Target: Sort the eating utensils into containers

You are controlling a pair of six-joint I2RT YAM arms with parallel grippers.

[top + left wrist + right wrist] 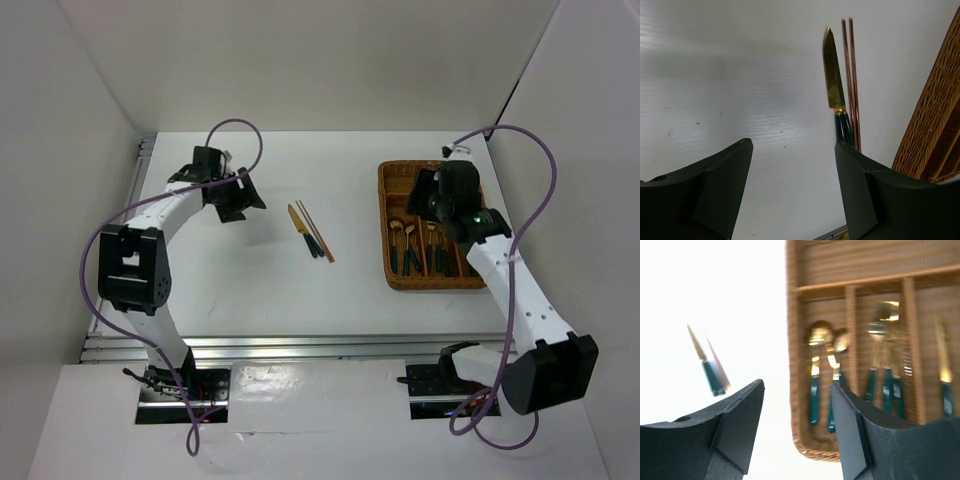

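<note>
A gold knife with a dark green handle (301,228) and two brown chopsticks (316,231) lie side by side on the white table, left of the wicker tray (383,215). In the left wrist view the knife (833,75) and chopsticks (853,80) lie ahead of my left gripper (794,145), which is open with nothing in it. My right gripper (797,385) hovers open over the tray's left side, with nothing between its fingers. In the tray (791,340), spoons (821,365) fill the left compartment, forks (885,365) the middle one, and a knife (944,377) the right one.
White walls enclose the table on the left, back and right. My left gripper (245,203) is over the left part of the table, my right gripper (424,193) over the tray. A metal rail runs along the near edge (300,345).
</note>
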